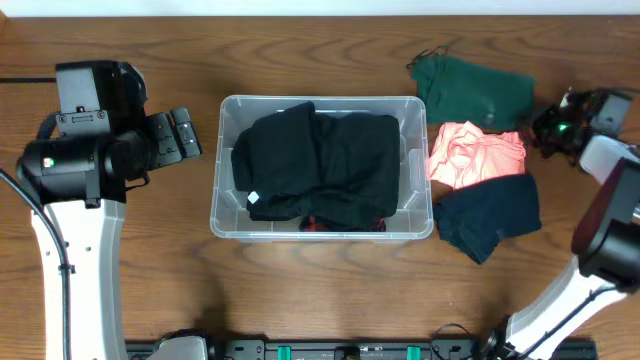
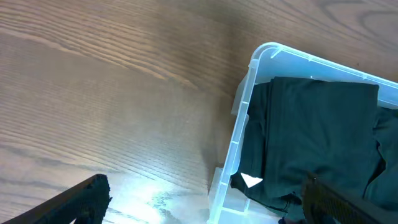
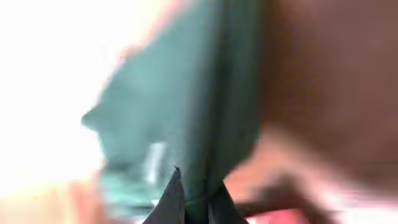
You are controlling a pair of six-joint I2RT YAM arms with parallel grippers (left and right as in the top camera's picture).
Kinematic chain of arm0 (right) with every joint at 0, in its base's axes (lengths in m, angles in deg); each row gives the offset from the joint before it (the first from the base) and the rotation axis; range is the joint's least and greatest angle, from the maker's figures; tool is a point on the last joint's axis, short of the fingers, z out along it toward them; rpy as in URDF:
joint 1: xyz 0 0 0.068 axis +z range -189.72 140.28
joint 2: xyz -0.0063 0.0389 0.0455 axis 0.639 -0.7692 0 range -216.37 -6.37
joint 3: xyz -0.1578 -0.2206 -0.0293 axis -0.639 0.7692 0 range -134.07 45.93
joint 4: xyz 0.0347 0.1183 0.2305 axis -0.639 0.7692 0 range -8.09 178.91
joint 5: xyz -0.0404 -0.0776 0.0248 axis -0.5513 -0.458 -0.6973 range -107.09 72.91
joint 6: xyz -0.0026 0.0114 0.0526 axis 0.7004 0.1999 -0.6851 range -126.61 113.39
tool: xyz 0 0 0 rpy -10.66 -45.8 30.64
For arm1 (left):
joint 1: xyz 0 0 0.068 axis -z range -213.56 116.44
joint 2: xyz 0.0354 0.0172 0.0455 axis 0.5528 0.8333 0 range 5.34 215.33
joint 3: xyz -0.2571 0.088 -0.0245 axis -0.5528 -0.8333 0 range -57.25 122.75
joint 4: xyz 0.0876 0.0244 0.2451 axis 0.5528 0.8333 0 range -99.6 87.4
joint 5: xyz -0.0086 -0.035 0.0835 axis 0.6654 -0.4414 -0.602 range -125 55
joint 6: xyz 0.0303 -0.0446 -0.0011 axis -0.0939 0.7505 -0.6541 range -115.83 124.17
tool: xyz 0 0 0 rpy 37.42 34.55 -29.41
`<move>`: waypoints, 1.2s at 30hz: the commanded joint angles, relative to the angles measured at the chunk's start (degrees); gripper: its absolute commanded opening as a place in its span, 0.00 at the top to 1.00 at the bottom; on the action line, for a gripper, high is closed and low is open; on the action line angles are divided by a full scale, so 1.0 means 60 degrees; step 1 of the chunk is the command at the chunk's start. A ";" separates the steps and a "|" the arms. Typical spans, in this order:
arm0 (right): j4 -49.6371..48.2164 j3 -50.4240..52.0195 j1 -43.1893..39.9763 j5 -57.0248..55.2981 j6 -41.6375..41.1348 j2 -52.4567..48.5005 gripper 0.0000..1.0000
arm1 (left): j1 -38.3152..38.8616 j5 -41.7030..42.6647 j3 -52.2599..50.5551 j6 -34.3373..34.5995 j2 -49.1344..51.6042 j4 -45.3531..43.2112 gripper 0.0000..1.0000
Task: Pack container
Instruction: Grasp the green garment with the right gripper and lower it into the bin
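Observation:
The clear plastic container [image 1: 222,205] stands mid-table and holds black garments [image 1: 320,160] with a bit of red cloth beneath. It also shows in the left wrist view [image 2: 239,134]. My left gripper [image 1: 186,136] is open and empty just left of the container, its fingers [image 2: 211,205] high above the table. A green garment [image 1: 475,90], a pink garment [image 1: 475,152] and a navy garment [image 1: 490,215] lie right of the container. My right gripper [image 1: 550,128] is at the green garment's right edge. In the blurred right wrist view its fingers [image 3: 196,199] pinch green cloth [image 3: 186,93].
The wooden table [image 1: 330,290] runs under everything. The right arm's white link [image 1: 610,220] reaches in from the lower right, beside the navy garment. The left arm's body [image 1: 80,160] stands at the left.

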 commanded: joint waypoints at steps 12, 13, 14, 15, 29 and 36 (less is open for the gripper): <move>-0.1912 -0.0091 0.2062 0.2881 -0.2448 0.5512 0.99 | -0.0040 -0.0047 0.0117 0.0044 0.0004 -0.0007 0.02; -0.2131 -0.0091 0.2371 0.2863 -0.2517 0.5661 0.99 | -0.0040 -0.0047 0.0120 0.0044 0.0004 -0.0007 0.02; -0.2331 -0.0091 0.2688 0.2827 -0.2667 0.5767 0.99 | -0.0040 -0.0047 0.0117 0.0044 0.0004 -0.0007 0.02; -0.2546 -0.0091 0.3031 0.2765 -0.2856 0.5836 0.99 | -0.0040 -0.0047 0.0117 0.0044 0.0004 -0.0007 0.02; -0.5184 -0.0087 0.8998 0.0018 -0.3118 0.4583 0.99 | -0.0040 -0.0047 0.0117 0.0044 0.0004 -0.0007 0.02; -0.5428 -0.0087 1.0036 -0.0040 -0.2401 0.3337 0.99 | -0.0040 -0.0047 0.0120 0.0044 0.0004 -0.0007 0.02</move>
